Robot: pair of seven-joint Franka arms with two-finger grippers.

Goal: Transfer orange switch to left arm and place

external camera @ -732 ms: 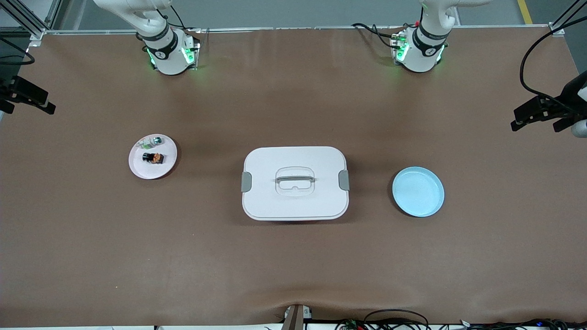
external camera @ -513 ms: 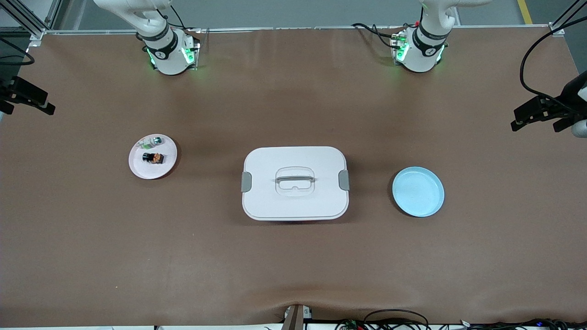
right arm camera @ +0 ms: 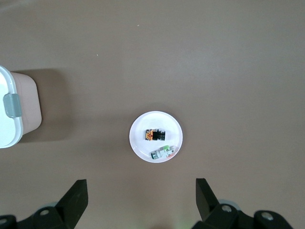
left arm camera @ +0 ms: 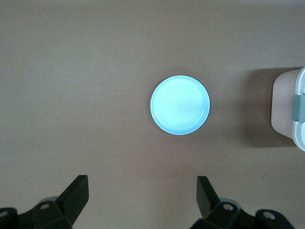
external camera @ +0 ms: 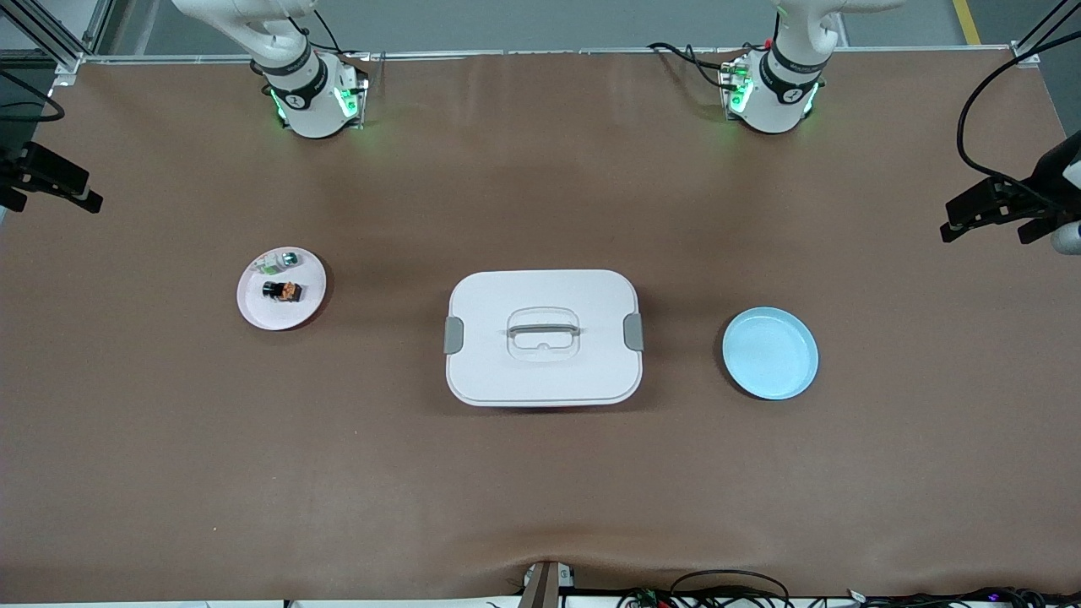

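Front view: box (external camera: 542, 338) between pink plate (external camera: 253, 311), blue plate (external camera: 769, 353).

White arms (external camera: 291, 72) with black joint rings — green lights and black cables at each base; black pincer fingers (left arm camera: 76, 193).

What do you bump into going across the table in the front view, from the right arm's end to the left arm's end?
pink plate with the orange switch on it → white box → blue plate
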